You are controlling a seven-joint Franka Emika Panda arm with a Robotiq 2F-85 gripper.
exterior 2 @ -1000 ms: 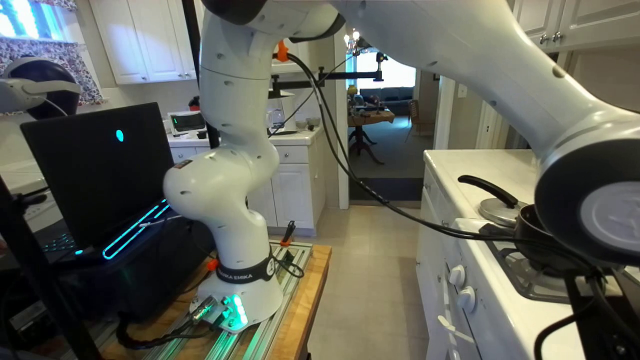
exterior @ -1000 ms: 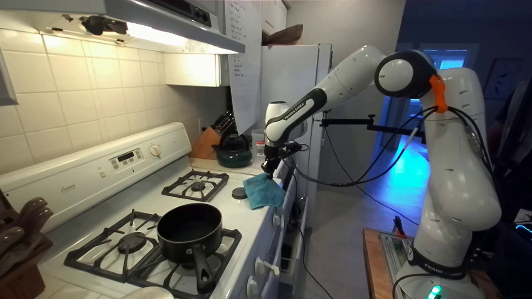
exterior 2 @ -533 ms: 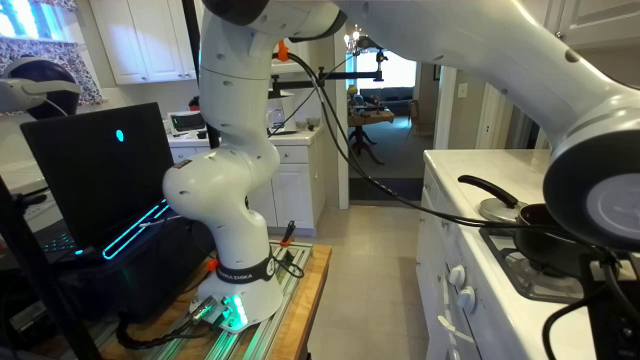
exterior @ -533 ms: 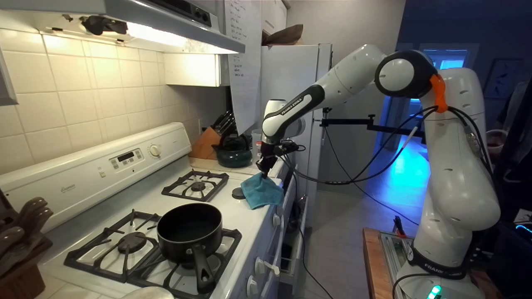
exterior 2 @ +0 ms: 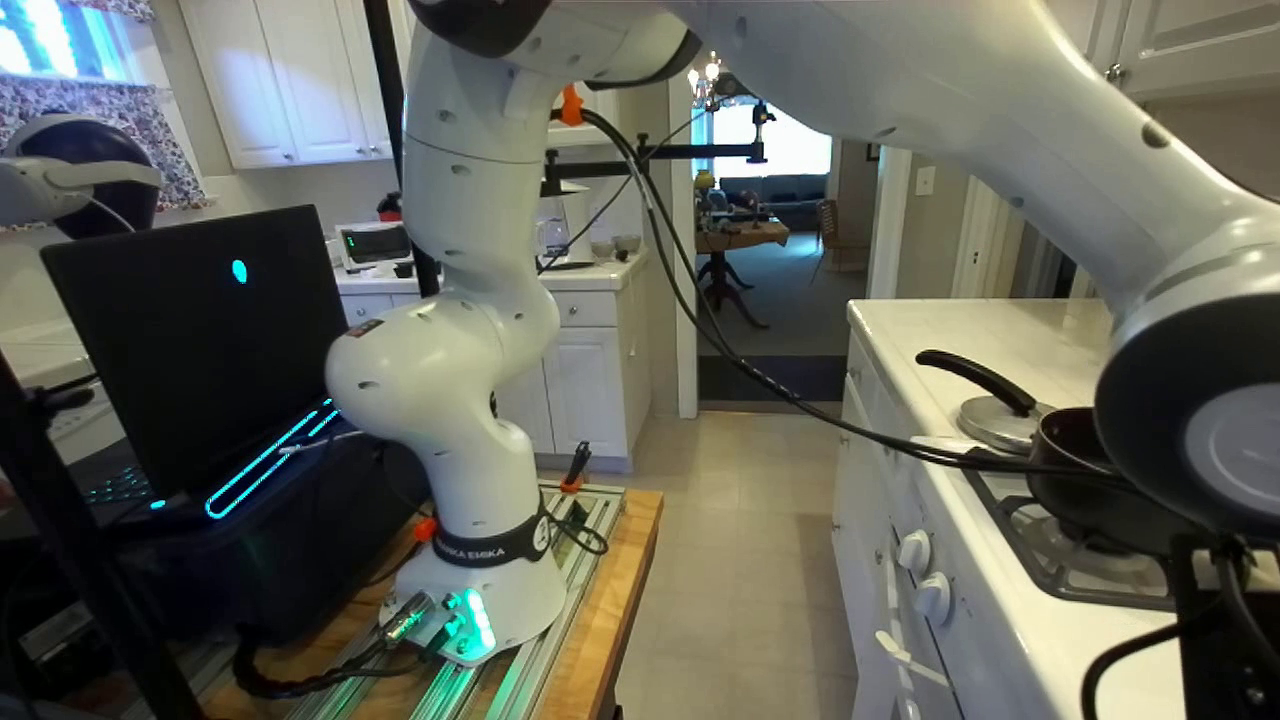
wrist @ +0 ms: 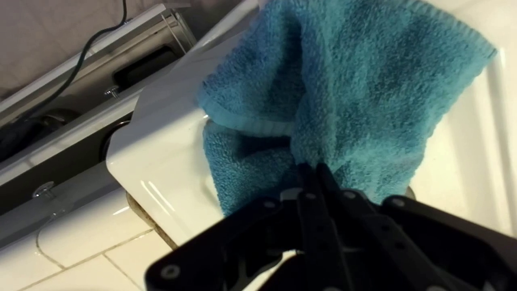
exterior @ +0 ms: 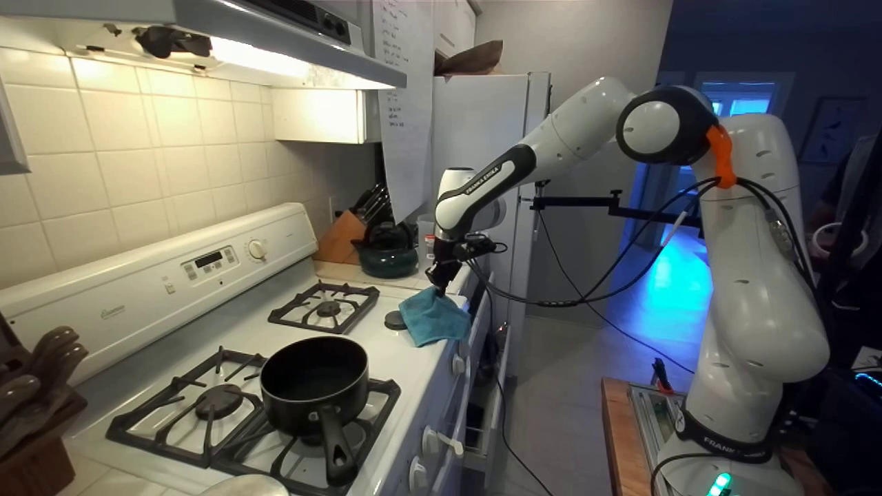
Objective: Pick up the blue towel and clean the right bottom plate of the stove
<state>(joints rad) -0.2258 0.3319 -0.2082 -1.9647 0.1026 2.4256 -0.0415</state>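
Observation:
Soft, creased and teal, the blue towel (exterior: 435,318) lies draped over the front right of the white stove (exterior: 386,348). My gripper (wrist: 314,166) is shut on a pinched fold of it, the two fingertips close together. In an exterior view the gripper (exterior: 439,291) points down at the towel's top edge. The right bottom plate shows as a round dark burner cap (exterior: 395,320) on white enamel, with the towel right beside it; part of that area is hidden under the cloth. In the wrist view a sliver of the burner cap (wrist: 410,192) peeks out beside the towel.
A black saucepan (exterior: 313,386) sits on the nearer grates, its handle toward the front. Behind the towel are another grate (exterior: 325,307) and a dark teapot (exterior: 388,260). An open drawer (exterior: 493,406) juts out below. A lid (exterior 2: 1000,422) lies beside the pan.
Over the last second my gripper and the towel have shifted slightly toward the back of the stove. In the last half second they stay nearly still, while the upper arm moves a little.

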